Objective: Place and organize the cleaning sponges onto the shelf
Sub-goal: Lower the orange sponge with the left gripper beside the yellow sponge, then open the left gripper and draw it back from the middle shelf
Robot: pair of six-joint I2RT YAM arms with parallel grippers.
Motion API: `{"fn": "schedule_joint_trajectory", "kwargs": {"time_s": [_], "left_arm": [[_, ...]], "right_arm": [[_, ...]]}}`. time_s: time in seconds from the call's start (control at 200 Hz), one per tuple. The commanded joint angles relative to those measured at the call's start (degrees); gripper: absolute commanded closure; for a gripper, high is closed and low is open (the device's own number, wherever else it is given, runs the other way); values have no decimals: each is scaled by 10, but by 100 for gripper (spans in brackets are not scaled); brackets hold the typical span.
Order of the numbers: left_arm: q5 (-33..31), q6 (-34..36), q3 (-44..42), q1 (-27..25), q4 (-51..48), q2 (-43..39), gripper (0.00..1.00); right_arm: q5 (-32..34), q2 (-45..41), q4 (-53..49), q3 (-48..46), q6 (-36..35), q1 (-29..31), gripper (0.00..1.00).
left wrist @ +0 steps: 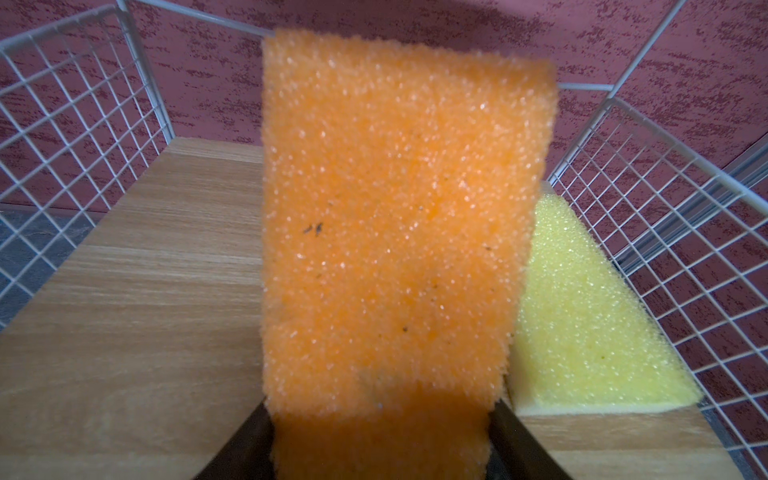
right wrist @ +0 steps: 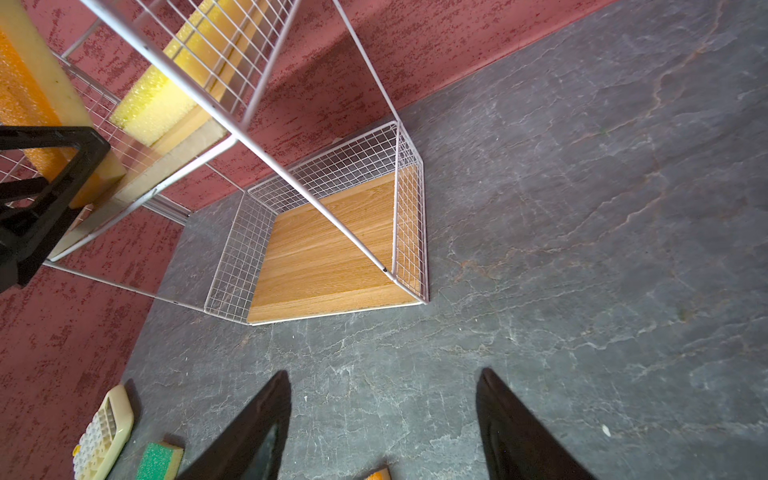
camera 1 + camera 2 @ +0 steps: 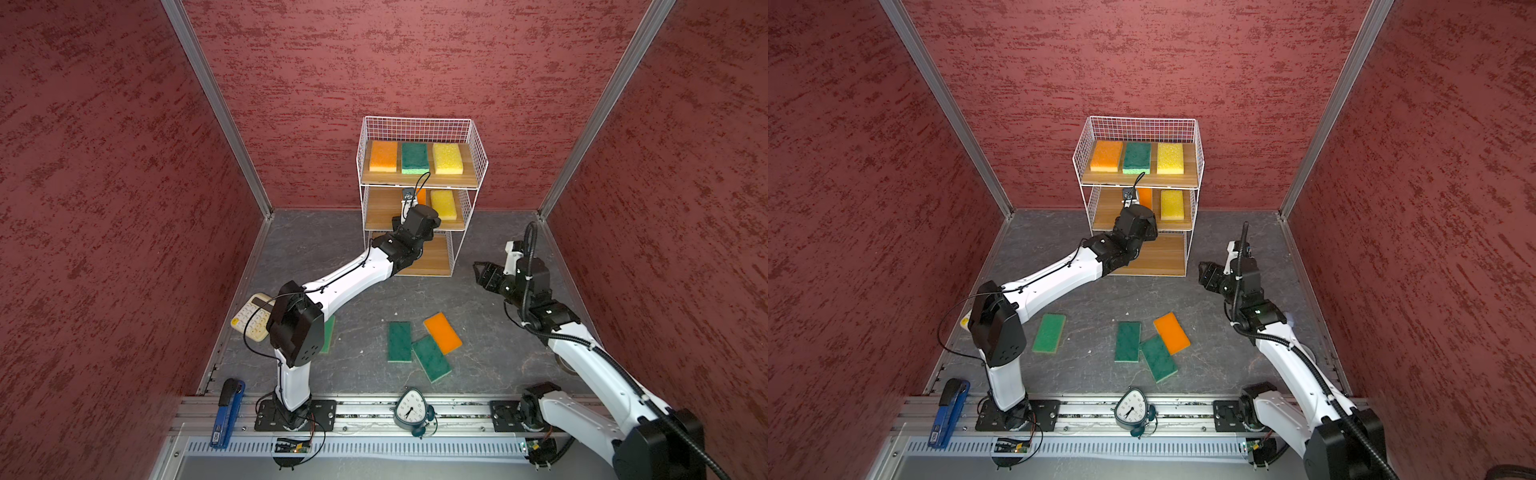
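Over shelf [image 3: 380, 210] mid-tier, left tool [image 1: 380, 415] holds orange sponge [image 1: 395, 228], 9 o'clock of yellow sponge [image 1: 582, 324]; next probably: release flat; right tool [image 2: 385, 374] wide, empty.

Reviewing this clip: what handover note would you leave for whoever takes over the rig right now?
Left pincer: shut on the held orange sponge, tilted above the shelf's middle tier beside the middle yellow sponge.
Right pincer: open, empty, above the floor right of the shelf.
Done: top tier holds the top orange sponge, top green sponge, top yellow sponge.
Left: set down the held one, then shelve the floor orange sponge and three floor green sponges; bottom tier is bare.
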Motion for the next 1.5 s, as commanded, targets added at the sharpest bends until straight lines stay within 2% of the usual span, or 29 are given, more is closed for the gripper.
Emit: {"fn": "schedule_joint_trajectory", "kwargs": {"time_s": [0.0, 0.195, 0.626, 0.897, 1.182, 1.493], "left_arm": [[6, -3, 11, 0, -10, 11, 30], [-8, -3, 7, -2, -19, 9, 24], [-2, -4, -13, 0, -8, -10, 24], [38, -11, -32, 18, 6, -12, 24], [47, 5, -43, 19, 20, -6, 35], [5, 2, -49, 4, 29, -5, 38]], "right_arm": [[-5, -10, 19, -6, 6, -3, 29], [-5, -12, 20, -8, 6, -3, 29], [-1, -9, 19, -7, 4, -3, 29], [3, -14, 14, -6, 2, -3, 29], [3, -13, 14, -6, 2, -3, 29], [2, -15, 14, -5, 1, -3, 29]]}}
